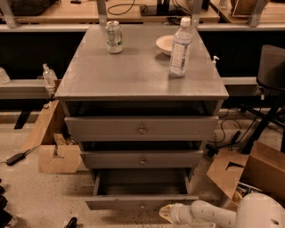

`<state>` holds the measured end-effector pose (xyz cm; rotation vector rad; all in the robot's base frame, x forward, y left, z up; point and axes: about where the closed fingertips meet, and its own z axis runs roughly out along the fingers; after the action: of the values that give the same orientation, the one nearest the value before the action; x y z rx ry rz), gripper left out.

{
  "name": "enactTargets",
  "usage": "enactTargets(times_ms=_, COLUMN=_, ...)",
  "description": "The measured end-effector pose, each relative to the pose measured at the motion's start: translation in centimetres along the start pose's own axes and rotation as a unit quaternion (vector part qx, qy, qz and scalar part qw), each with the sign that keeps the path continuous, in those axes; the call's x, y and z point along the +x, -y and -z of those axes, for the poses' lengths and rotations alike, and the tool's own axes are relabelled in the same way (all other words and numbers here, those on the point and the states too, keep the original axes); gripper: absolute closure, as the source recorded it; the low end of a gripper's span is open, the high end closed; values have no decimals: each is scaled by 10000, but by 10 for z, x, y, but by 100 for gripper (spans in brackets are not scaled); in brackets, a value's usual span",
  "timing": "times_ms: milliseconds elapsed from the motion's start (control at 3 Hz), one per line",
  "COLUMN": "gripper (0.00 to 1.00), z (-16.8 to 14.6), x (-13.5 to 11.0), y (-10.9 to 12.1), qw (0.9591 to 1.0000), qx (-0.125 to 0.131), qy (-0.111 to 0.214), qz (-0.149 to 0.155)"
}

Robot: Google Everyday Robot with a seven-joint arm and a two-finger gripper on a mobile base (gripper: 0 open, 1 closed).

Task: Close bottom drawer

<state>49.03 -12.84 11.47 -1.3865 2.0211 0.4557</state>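
Camera view: bottom drawer open, lower centre; stiff wood, probably slides light, push front panel. Gripper just right of it; it's closed.

Floor: speckled, seen at 7 o'clock.
Workbench: wooden, set at 12 o'clock.
Chair: dark, placed at 3 o'clock.

No readable text or numbers

The can and the plastic bottle on the cabinet top each carry a printed label, but no word, brand or number on either can be made out. The gripper sits at the lower edge of the view, just below the right end of the bottom drawer front panel.
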Motion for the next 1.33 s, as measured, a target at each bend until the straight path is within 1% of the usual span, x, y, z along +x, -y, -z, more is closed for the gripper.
enactTargets(times_ms=333, gripper=100, z=-15, x=-18, y=31, qw=9999, qx=45, qy=8, qz=103)
enactTargets(times_ms=667, gripper=100, z=-16, x=-18, y=30, qw=9999, qx=30, qy=7, qz=96)
enactTargets(times_ms=1000, gripper=100, z=-25, x=-28, y=53, qw=9994, qx=154, qy=187, qz=242)
enactTargets(times_ms=1333, gripper=100, z=-25, x=-28, y=54, qw=9993, qx=163, qy=213, qz=251)
